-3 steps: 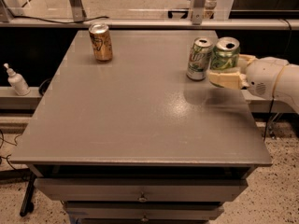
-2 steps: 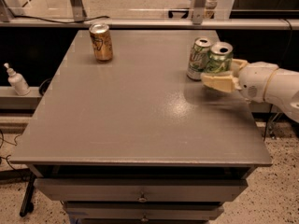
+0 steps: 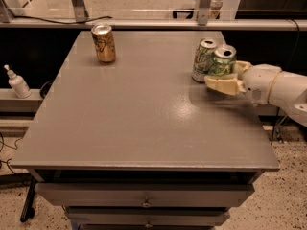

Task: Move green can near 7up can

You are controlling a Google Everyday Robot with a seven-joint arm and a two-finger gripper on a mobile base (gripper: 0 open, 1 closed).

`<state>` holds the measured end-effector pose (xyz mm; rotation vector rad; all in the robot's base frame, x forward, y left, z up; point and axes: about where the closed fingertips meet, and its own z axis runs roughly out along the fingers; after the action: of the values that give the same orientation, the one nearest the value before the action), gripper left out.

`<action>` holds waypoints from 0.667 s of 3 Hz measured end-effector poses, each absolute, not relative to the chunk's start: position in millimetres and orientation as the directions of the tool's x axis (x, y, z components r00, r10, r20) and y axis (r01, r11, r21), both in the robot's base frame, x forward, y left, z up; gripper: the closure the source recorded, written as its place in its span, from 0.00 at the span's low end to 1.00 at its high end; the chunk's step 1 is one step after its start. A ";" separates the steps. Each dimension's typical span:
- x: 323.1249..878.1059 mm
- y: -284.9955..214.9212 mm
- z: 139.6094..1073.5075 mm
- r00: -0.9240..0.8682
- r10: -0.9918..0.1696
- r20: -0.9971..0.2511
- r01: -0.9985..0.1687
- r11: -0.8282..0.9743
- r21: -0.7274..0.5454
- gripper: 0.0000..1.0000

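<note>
A grey table [image 3: 139, 123] with drawers [image 3: 144, 198] beneath is seen from the front, and across its right edge a white arm [image 3: 283, 87] is stretched in from the right. The gripper [image 3: 224, 74] is held low over the table's right rear part, and its jaws are opening around the green can [image 3: 223, 59], whose lower body is hidden by the near finger [image 3: 221, 85]. The green can is kept upright, touching or just beside the 7up can [image 3: 204, 61] on its left, while a gold-brown can [image 3: 103, 43] is left standing well apart at the left rear and a small white bottle [image 3: 17, 83] is seen off the table's left side.
</note>
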<state>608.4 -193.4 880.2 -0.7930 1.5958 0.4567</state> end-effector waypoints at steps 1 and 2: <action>610.9 -200.0 883.6 -0.003 -0.246 -0.969 -0.714 0.679 -0.170 0.59; 611.9 -202.9 881.3 0.004 -0.244 -0.970 -0.715 0.677 -0.174 0.36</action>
<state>611.9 -202.9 881.3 -0.8144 1.5650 0.4419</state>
